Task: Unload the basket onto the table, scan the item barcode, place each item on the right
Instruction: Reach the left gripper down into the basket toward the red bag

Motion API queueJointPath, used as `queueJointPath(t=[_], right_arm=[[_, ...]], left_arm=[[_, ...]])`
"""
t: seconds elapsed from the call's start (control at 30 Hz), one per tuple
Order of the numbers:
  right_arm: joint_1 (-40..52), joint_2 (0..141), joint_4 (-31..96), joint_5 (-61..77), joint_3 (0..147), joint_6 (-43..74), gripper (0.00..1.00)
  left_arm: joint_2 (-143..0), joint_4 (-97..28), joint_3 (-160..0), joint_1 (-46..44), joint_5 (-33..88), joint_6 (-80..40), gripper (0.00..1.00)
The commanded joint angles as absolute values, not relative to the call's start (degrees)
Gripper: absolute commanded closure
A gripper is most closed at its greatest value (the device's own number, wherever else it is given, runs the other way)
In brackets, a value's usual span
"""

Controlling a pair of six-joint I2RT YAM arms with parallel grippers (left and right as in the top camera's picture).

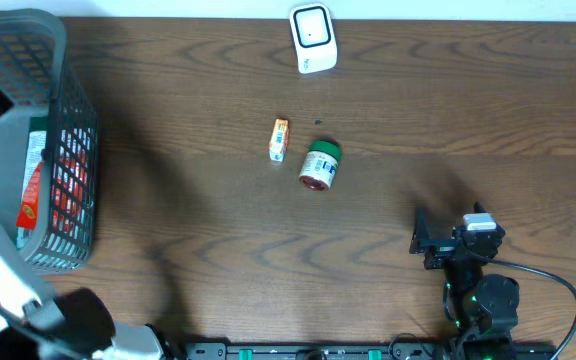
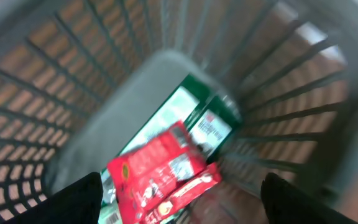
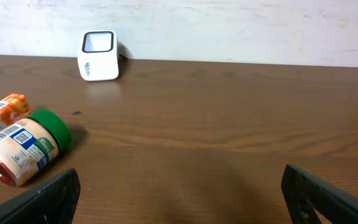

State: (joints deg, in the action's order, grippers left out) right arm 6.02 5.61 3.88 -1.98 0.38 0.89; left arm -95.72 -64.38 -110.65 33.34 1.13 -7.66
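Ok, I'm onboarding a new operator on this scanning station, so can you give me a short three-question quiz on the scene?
1. True or false: the green-lidded jar stands upright on the table.
2. Multiple choice: the left gripper looks down into A) the mesh basket, B) a drawer, C) a sink.
3. Fill in: in the overhead view, the small orange carton lies on the jar's ____ side.

Key: 1 false, it lies on its side; 2 A; 3 left.
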Motion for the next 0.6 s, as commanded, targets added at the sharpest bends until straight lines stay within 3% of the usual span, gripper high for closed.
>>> queueJointPath(t=[0.0, 0.07, 0.17, 0.57], right_arm=[[5.7, 5.6, 4.1, -2.5, 0.3, 1.7, 0.01], [5.7, 5.5, 4.1, -2.5, 0.3, 1.7, 0.01], [5.7, 5.6, 4.1, -2.5, 0.3, 1.7, 0.01], [5.7, 5.5, 4.1, -2.5, 0.3, 1.7, 0.01]], left_arm=[[-101.3, -65.7, -108.9, 33.8, 1.0, -8.3, 0.18], [-103.9, -66.2, -108.9, 33.8, 1.7, -8.2, 0.18], [-107.1, -66.1, -108.9, 33.8, 5.0, -7.3, 0.09], [-114.4, -68.1, -108.9, 33.8, 5.3, -4.7, 0.08]])
